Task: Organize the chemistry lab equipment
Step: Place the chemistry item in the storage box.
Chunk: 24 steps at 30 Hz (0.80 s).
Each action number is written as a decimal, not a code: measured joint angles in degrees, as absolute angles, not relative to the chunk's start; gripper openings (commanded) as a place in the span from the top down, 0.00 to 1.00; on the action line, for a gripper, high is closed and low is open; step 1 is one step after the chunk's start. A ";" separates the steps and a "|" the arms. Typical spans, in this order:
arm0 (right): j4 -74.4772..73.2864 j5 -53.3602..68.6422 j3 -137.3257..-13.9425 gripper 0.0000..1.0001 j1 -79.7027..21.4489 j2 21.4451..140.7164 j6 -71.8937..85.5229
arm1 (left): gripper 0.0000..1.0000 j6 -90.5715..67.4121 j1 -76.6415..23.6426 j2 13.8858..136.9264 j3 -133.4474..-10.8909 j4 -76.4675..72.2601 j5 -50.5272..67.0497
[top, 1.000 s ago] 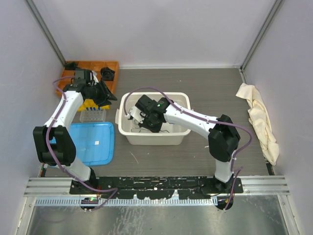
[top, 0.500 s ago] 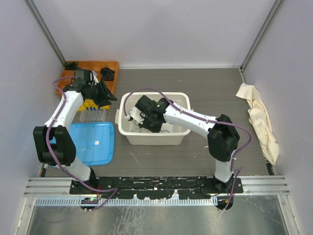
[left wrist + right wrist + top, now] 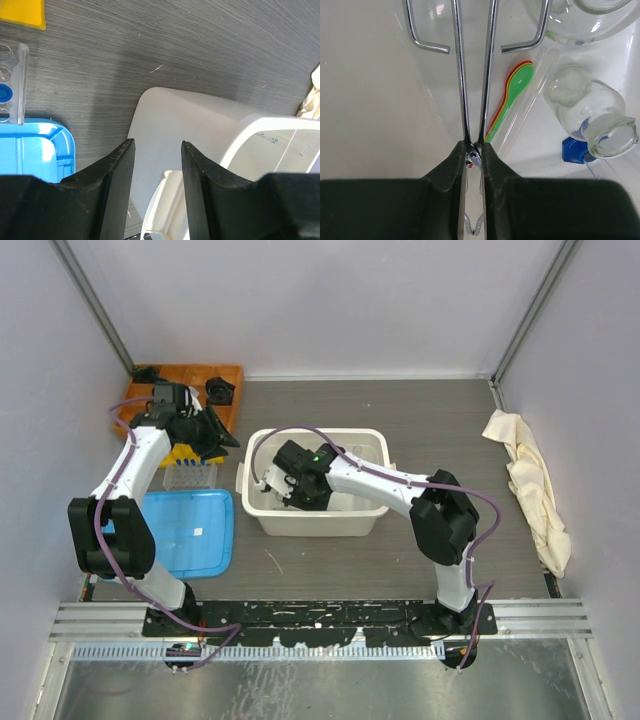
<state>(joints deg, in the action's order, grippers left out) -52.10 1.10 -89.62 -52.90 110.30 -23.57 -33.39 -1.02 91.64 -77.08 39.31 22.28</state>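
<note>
Down in the tub, right tool (image 3: 474,147) grips forceps (image 3: 461,75) beside spoon (image 3: 520,80) and flask (image 3: 585,107); left tool (image 3: 157,145) gapes empty.

1. The right gripper (image 3: 285,487), pinching the forceps (image 3: 460,75), is down inside the white tub (image 3: 372,440).
2. That arm's elbow (image 3: 440,512) has swung left, nearer the tub's near right corner.
</note>
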 measured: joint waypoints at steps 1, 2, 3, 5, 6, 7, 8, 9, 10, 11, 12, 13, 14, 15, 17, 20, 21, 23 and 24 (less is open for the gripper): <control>-52.07 1.10 -89.62 0.99 -52.93 110.43 -23.55 | 0.56 -33.39 -1.02 91.64 -77.08 39.31 22.31; -52.07 1.10 -89.65 0.99 -52.93 110.52 -23.53 | 0.56 -33.39 -1.02 91.64 -77.08 39.31 22.28; -52.05 1.10 -89.69 0.99 -52.93 110.54 -23.49 | 0.56 -33.39 -1.02 91.64 -77.08 39.31 22.31; -52.01 1.10 -89.73 0.99 -52.93 110.65 -23.42 | 0.56 -33.39 -1.02 91.64 -77.08 39.31 22.28; -51.94 1.10 -89.73 0.99 -52.93 110.69 -23.40 | 0.56 -33.39 -1.02 91.64 -77.08 39.31 22.31; -51.92 1.10 -89.78 0.99 -52.93 110.74 -23.40 | 0.56 -33.39 -1.02 91.64 -77.08 39.29 22.31; -51.90 1.13 -89.78 0.99 -52.93 110.78 -23.38 | 0.56 -33.39 -1.02 91.64 -77.08 39.29 22.31; -51.88 1.10 -89.78 0.98 -52.93 110.85 -23.38 | 0.56 -33.39 -1.02 91.64 -77.08 39.29 22.31; -51.88 1.10 -89.78 0.97 -52.93 110.93 -23.38 | 0.56 -33.39 -1.02 91.64 -77.08 39.29 22.31; -51.86 1.10 -89.78 0.96 -52.93 111.00 -23.38 | 0.56 -33.39 -1.02 91.64 -77.08 39.29 22.31; -51.83 1.10 -89.78 0.96 -52.93 111.04 -23.35 | 0.56 -33.39 -1.02 91.64 -77.08 39.29 22.31; -51.86 1.08 -89.78 0.95 -52.95 111.07 -23.33 | 0.56 -33.39 -1.02 91.64 -77.06 39.29 22.31; -51.86 1.08 -89.78 0.95 -52.93 111.07 -23.22 | 0.56 -33.39 -1.02 91.64 -77.06 39.29 22.31; -51.83 1.10 -89.78 0.95 -52.93 111.07 -23.16 | 0.56 -33.39 -1.02 91.64 -77.06 39.29 22.31; -51.83 1.08 -89.78 0.95 -52.93 111.13 -22.98 | 0.56 -33.39 -1.02 91.64 -77.06 39.29 22.31; -51.77 1.08 -89.78 0.95 -52.95 111.39 -22.74 | 0.56 -33.39 -1.02 91.64 -77.06 39.29 22.31; -51.70 1.08 -89.78 0.94 -52.95 111.44 -22.72 | 0.56 -33.39 -1.02 91.64 -77.06 39.29 22.31; -51.57 1.08 -89.78 0.94 -52.95 111.66 -22.57 | 0.56 -33.39 -1.02 91.64 -77.06 39.29 22.31; -51.51 1.10 -89.78 0.92 -52.95 111.77 -22.52 | 0.56 -33.39 -1.02 91.64 -77.06 39.29 22.31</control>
